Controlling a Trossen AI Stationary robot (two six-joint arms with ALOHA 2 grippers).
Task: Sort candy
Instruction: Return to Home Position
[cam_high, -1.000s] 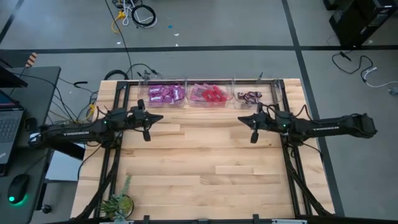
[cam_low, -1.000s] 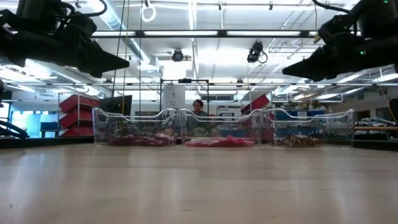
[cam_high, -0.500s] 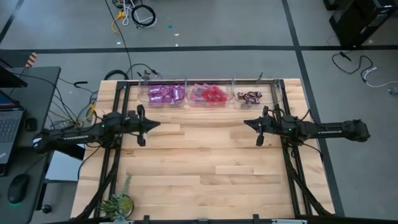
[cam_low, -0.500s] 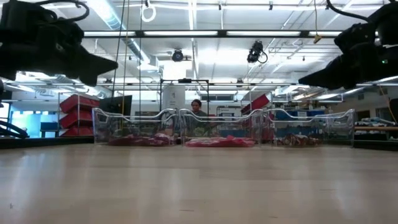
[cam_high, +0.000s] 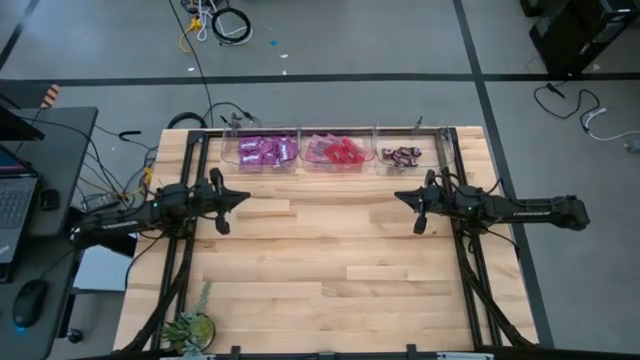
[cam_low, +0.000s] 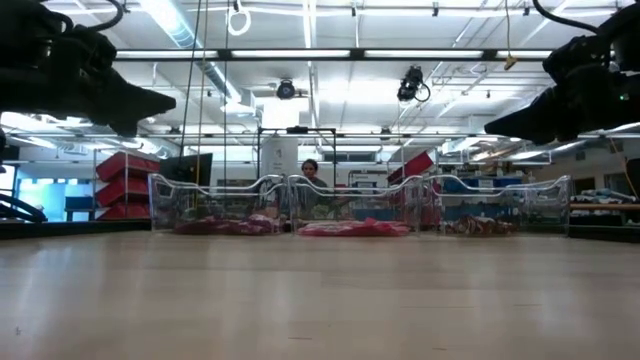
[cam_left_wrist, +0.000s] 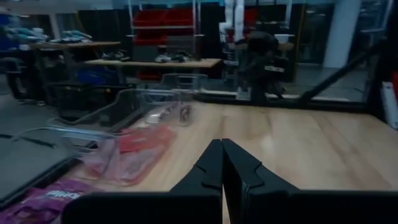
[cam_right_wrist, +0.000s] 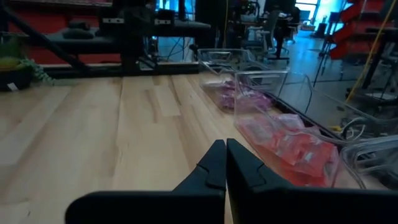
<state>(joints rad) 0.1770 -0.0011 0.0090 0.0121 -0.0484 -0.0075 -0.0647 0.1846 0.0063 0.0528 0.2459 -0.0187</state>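
1. Near edge of the desk (cam_high: 330, 270): plank top, with a small plant (cam_high: 190, 326) at the near left corner. Neither arm is close to it.
2. Mid-desk, left side: the left claw (cam_high: 238, 195) hangs above the boards and points toward the centre. It is clenched on nothing; the left wrist view shows its fingers (cam_left_wrist: 208, 168) pressed tip to tip.
3. Mid-desk, right side: the right claw (cam_high: 400, 197) mirrors it, also clenched and empty, fingers (cam_right_wrist: 208, 167) together. The two claws are well apart from each other and from the bins.
4. Far edge: three clear bins side by side.
   - The left bin (cam_high: 228, 150) holds the purple candy (cam_high: 265, 150).
   - The middle bin (cam_high: 368, 150) holds the red candy (cam_high: 338, 152).
   - The right bin (cam_high: 430, 155) holds the dark brown candy (cam_high: 402, 154).
   - All the candy I can see lies inside a bin, so the sort looks finished and only parking the arms remains.
5. Risk: the bins look light and stand right at the far edge. If a wrist or elbow swings toward them while folding home, it could clip a front wall. That could shove a bin off the back or tip sorted packets together.
6. Beyond the desk: a person (cam_low: 310, 170) shows behind the bins in the low view. A hand reaching in while an arm is moving would be a hazard.
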